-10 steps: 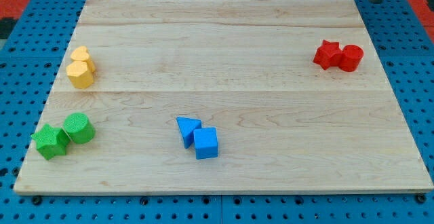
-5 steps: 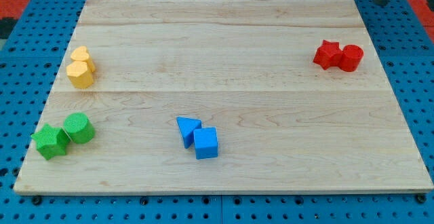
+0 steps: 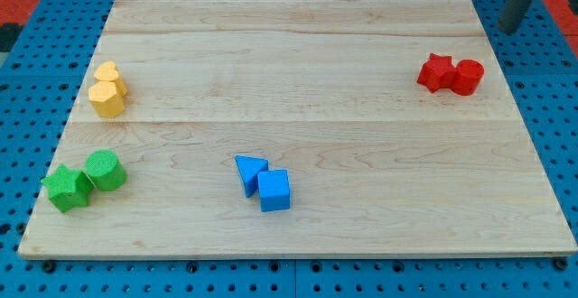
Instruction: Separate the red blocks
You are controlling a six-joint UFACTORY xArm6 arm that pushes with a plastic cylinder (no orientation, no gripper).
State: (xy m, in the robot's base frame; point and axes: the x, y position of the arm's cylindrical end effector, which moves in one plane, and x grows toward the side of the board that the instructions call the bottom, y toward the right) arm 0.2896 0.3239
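A red star block (image 3: 436,71) and a red cylinder block (image 3: 468,77) sit touching each other near the view's right edge of the wooden board (image 3: 298,81), star on the left. My tip (image 3: 511,30) is the lower end of a dark rod at the view's top right corner, just off the board's edge. It stands above and to the right of the red cylinder, clearly apart from it.
A yellow heart block (image 3: 107,72) and a yellow hexagon block (image 3: 107,99) sit at the left. A green star (image 3: 66,188) and green cylinder (image 3: 105,170) lie at the lower left. A blue triangle (image 3: 250,171) and blue cube (image 3: 275,190) lie at the bottom middle.
The rod has come further down into view at the top right, toward the red blocks. No block has moved.
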